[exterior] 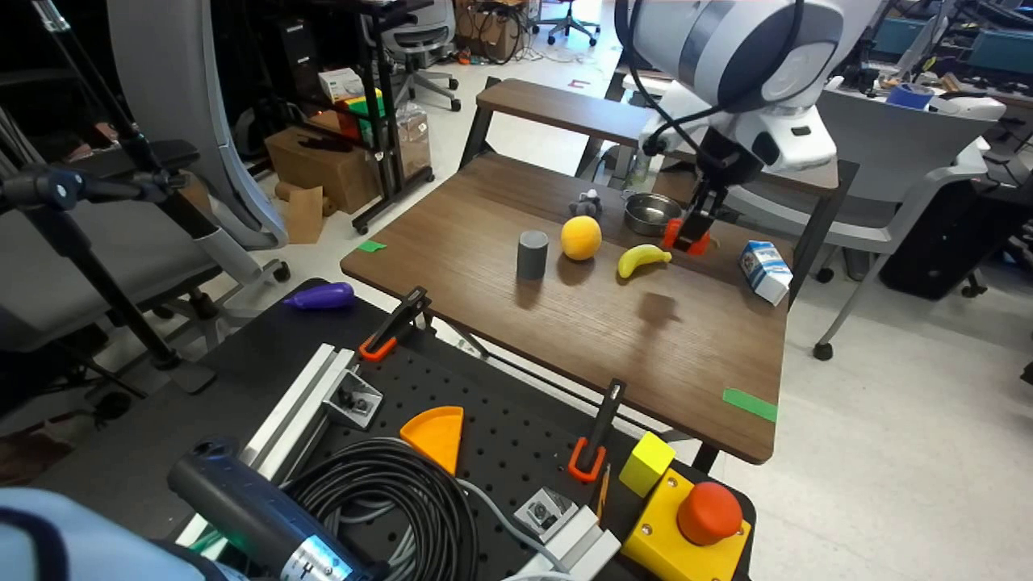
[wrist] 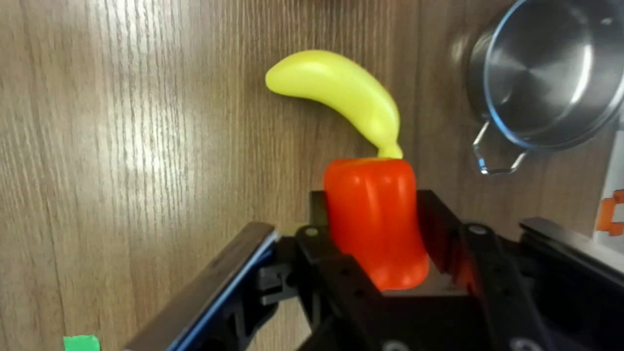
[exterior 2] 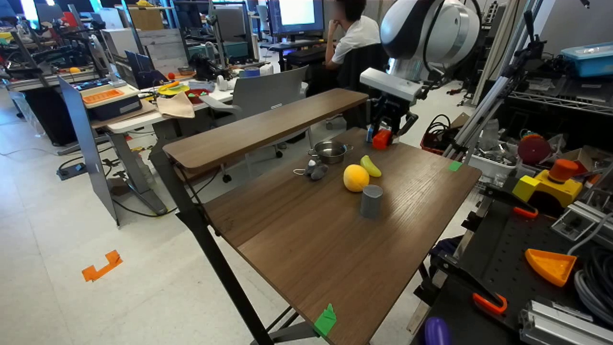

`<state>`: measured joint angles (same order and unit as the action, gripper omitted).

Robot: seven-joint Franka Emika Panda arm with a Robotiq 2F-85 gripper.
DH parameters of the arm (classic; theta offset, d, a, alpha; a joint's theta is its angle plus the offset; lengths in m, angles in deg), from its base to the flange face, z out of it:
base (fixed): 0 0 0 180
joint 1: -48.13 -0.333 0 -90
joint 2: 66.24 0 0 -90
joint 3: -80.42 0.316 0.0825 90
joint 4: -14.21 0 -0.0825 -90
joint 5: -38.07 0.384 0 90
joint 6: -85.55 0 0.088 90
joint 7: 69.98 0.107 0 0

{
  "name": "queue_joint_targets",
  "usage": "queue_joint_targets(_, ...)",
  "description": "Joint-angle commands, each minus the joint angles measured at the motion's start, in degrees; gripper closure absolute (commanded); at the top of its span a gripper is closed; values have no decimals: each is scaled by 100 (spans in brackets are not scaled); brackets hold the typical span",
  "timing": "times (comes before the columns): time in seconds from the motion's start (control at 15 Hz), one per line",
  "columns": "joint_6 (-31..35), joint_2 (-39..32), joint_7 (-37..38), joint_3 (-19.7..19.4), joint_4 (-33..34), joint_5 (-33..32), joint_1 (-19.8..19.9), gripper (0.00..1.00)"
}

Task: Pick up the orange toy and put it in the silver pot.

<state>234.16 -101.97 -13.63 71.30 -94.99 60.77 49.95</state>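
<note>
My gripper (wrist: 370,209) is shut on the orange toy (wrist: 374,219), with a finger on each side of it. The toy is a chunky red-orange bell pepper, held above the table; a shadow lies on the wood below. It shows in both exterior views (exterior: 673,234) (exterior 2: 381,140), partly behind the fingers. The silver pot (wrist: 480,80) is at the upper right of the wrist view, cut off by the edge, with a wire handle towards the gripper. It stands upright on the table, beside the held toy in both exterior views (exterior: 652,228) (exterior 2: 330,158). Its visible inside is bare metal.
A yellow banana (wrist: 336,85) lies near the pot. A yellow-orange ball (exterior: 581,238), a dark grey cylinder (exterior: 532,257) and a grey plush toy (exterior 2: 314,170) stand nearby. A blue-white carton (exterior: 765,270) lies at the table's side. A raised shelf (exterior 2: 268,127) runs along the table behind the pot.
</note>
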Motion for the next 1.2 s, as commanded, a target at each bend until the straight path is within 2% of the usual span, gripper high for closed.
queue_joint_targets(0.0, 146, 655, -446, 237, -367, -107, 2, 77)
queue_joint_targets(0.4, 161, 713, -1106, 641, -134, 65, 30, 77)
queue_joint_targets(0.73, 648, 302, -1629, 737, 197, 16, 5, 77)
queue_joint_targets(1.13, 785, -238, -1937, 814, 791, 85, 29, 77)
